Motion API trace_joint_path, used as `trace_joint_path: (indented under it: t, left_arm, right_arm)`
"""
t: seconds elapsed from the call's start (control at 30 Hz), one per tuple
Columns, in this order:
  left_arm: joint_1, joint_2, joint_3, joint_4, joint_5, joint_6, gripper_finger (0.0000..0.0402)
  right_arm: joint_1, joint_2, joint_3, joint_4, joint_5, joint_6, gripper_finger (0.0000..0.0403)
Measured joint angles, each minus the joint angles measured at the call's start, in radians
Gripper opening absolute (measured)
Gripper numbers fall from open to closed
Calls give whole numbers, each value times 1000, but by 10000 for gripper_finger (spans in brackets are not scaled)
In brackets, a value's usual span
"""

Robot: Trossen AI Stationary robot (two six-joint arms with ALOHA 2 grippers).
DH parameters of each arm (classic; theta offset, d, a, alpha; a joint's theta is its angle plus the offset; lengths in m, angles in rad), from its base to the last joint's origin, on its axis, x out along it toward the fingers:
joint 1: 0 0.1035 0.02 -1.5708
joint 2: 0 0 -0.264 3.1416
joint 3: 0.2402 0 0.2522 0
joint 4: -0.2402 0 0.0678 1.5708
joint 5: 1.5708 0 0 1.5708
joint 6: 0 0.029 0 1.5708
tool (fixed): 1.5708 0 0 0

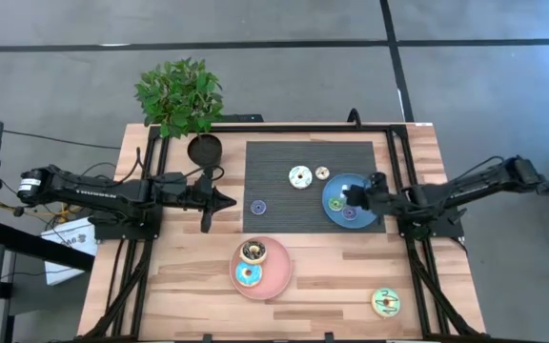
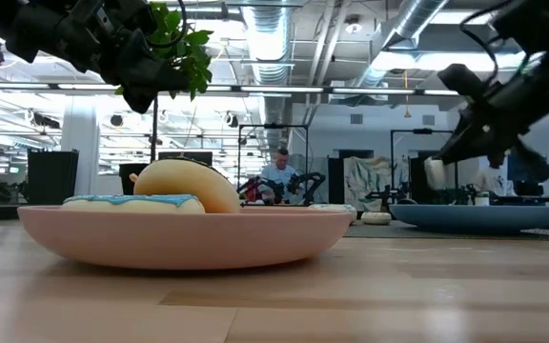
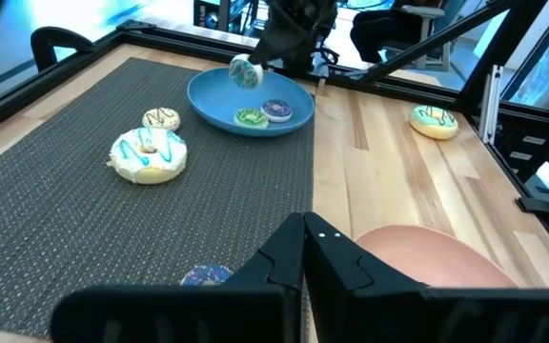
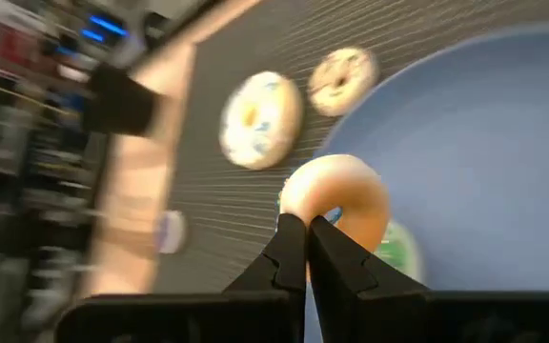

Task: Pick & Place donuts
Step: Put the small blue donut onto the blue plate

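Note:
My right gripper is over the blue plate, shut on a tiny donut with a tan underside and bluish frosting; it also shows in the left wrist view. A tiny green donut and a tiny purple one lie in that plate. A white donut, a cream one and a tiny blue one lie on the dark mat. The pink plate holds a dark brown donut and a blue one. A green-yellow donut lies near the front right. My left gripper is shut and empty, left of the mat. My right gripper pinches the tiny donut by one side of its ring between its two fingertips. The fingers slant down from the table's right side. The donut is lifted clear above the blue plate and stands tilted on edge, its tan underside toward the wrist camera.
A potted plant and a dark round pot stand at the far left. Black frame rails run along the table's sides. Bare wood lies between the pink plate and the green-yellow donut.

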State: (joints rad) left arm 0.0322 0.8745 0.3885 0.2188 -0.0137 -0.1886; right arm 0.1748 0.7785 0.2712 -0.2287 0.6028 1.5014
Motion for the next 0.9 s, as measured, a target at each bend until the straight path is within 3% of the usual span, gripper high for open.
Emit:
trace_joint_path:
  t: [0.13,0.23,0.53,0.9]
  left_arm:
    - [0,0,0,1,0,-8,0]
    - [0,0,0,2,0,-8,0]
    - [0,0,0,4,-1,11,0]
    - [0,0,0,4,-1,19,0]
  right_arm:
    - [0,-14,-126,325,0,3,0]
    - [0,-10,-171,448,0,10,0]
    - [-45,61,-187,430,-31,89,0]
    - [-113,122,-186,435,-149,90,0]
